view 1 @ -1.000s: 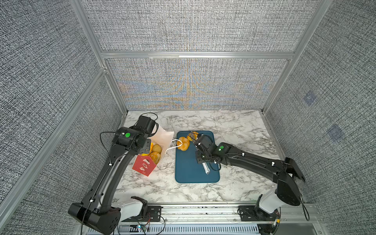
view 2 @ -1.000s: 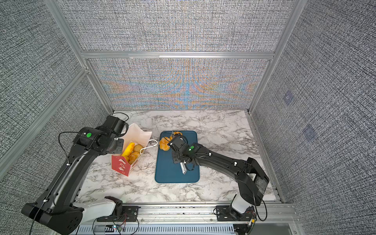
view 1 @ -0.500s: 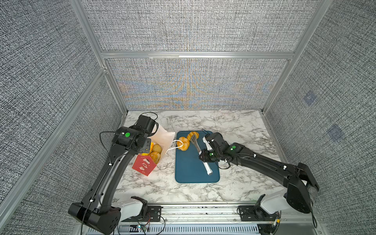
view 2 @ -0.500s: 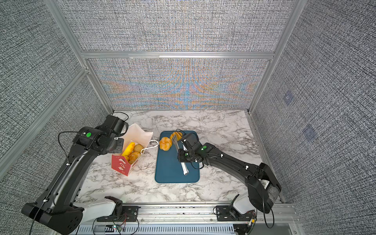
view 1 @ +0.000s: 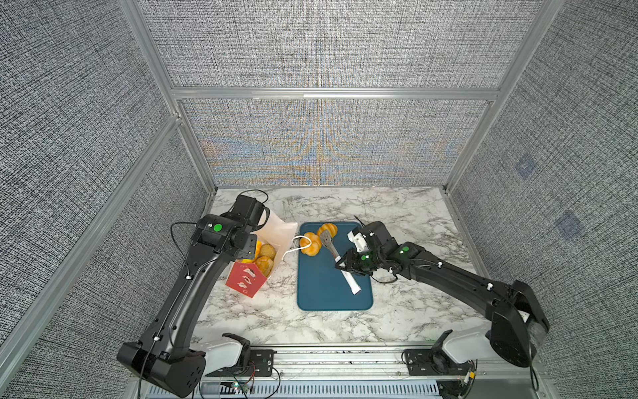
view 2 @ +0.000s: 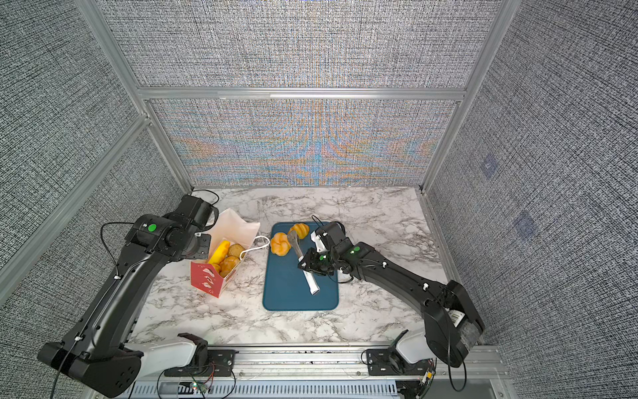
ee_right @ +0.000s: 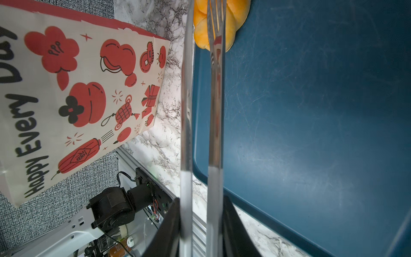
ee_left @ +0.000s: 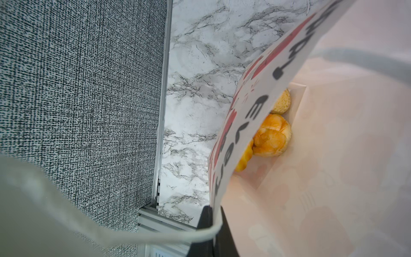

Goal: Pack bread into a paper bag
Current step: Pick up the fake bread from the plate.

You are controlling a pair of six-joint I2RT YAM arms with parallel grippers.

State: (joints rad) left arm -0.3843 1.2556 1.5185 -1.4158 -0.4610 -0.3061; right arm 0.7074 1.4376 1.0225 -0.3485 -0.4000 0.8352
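We are clasping silver metal tongs [view 1: 331, 251] in the right jaws, golden knotted roll [view 1: 310, 243] lying straight ahead (left jaws pinching red paper bag [view 1: 245, 278]).

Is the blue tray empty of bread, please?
No, a knot roll and a second roll lie on the blue tray.

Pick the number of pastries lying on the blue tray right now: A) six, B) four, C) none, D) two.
D: a knot roll and a ridged roll lie on the blue tray; the other pastries sit inside the paper bag.
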